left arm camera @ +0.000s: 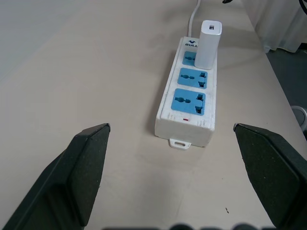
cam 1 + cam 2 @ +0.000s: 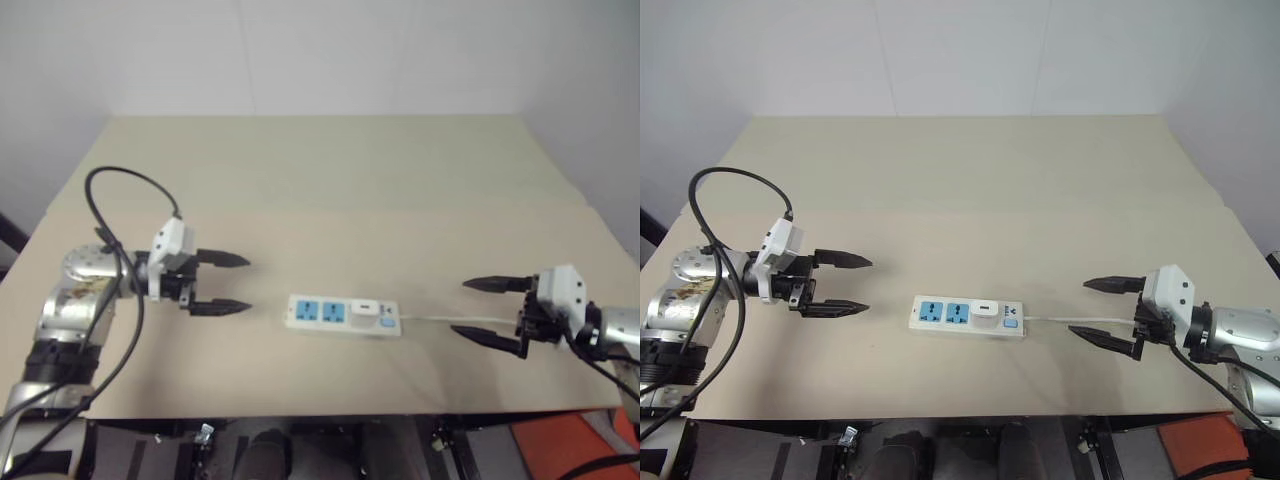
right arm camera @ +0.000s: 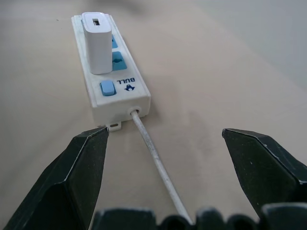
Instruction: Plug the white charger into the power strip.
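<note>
Both grippers [image 2: 228,283] [image 2: 488,312] agape (arms apart)

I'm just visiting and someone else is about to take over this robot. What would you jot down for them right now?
Left tool: open, empty, off the strip's free end.
Right tool: open, empty, off the cord end.
Strip: flat on the table, between the tools.
Charger: upright in the socket nearest the switch; two sockets free.
Done: charger looks plugged in.
Left: apparently nothing; perhaps check it is fully seated.

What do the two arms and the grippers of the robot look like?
Both arms are silvery metal cylinders with black cables; a thick one loops above the left arm. The left gripper and right gripper each have a white box on top and two black fingers tapering to points.
</note>
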You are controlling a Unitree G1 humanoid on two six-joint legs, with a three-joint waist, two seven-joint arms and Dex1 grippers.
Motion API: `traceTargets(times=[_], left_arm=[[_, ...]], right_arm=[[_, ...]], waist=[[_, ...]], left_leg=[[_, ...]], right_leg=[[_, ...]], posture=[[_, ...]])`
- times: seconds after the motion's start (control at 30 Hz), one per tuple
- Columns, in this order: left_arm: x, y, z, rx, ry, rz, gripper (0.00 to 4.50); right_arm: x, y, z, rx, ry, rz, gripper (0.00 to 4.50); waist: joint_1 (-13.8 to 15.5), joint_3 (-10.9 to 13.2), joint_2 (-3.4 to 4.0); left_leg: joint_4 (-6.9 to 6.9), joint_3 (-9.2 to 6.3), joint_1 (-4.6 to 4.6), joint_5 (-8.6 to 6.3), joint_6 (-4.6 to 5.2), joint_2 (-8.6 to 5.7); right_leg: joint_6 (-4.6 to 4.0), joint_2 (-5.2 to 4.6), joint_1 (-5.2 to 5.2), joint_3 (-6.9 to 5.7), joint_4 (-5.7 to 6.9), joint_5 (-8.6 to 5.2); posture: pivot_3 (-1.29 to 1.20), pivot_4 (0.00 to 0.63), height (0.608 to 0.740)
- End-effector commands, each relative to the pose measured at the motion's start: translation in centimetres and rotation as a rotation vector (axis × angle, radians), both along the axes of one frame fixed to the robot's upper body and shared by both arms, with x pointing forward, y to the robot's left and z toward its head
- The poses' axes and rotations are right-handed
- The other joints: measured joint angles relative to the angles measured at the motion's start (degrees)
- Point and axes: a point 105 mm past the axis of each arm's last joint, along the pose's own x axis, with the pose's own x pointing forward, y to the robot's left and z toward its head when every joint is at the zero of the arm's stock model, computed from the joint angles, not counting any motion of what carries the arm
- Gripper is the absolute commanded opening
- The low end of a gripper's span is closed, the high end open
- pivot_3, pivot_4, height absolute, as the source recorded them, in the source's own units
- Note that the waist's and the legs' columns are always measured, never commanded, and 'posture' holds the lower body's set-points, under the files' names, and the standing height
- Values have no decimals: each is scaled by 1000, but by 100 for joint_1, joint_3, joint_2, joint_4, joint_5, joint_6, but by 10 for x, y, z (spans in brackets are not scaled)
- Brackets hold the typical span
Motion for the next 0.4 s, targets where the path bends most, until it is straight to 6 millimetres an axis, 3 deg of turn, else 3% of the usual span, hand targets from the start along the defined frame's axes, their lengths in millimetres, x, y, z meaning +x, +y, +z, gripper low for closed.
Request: traceTargets(times=[0.03, 0.4], left_arm=[[-1, -1, 9, -9, -29, -5, 4500], [0, -9, 7, -23, -12, -27, 4500]], right_arm=[[-3, 0, 14, 16, -50, -2, 4452], [-5, 6, 12, 29, -47, -19, 4452]], waist=[[3, 0, 0], [5, 0, 0]], left_leg=[[0, 0, 0, 0, 0, 0], [2, 1, 0, 0, 0, 0]], right_leg=[[0, 0, 0, 0, 0, 0], [-1, 1, 2, -2, 2, 0]], posture=[[0, 150, 740], [0, 150, 740]])
